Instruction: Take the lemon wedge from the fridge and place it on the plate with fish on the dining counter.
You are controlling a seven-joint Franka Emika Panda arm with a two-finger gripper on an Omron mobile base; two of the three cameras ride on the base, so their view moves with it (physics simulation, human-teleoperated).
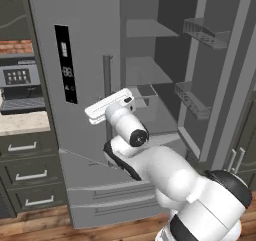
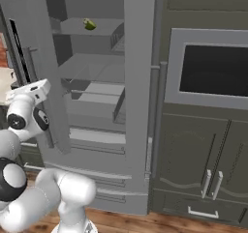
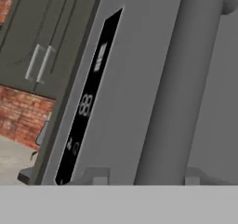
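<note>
The fridge (image 1: 85, 60) stands with its right door swung open and its left door, bearing the black display panel (image 1: 65, 63), partly open. The lemon wedge (image 2: 89, 24) lies far back on the top shelf (image 2: 92, 28), small and dim. The gripper sits before the left door's bar handle (image 3: 176, 83); its fingers are hidden, so I cannot tell its spread.

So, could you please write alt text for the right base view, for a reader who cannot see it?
A grey steel fridge stands with its right door swung open, and a tiny yellow-green lemon wedge lies on its top shelf. The white robot arm rises at the lower left, in front of the partly open left door. A dark built-in oven sits to the right, above dark cabinets.
</note>
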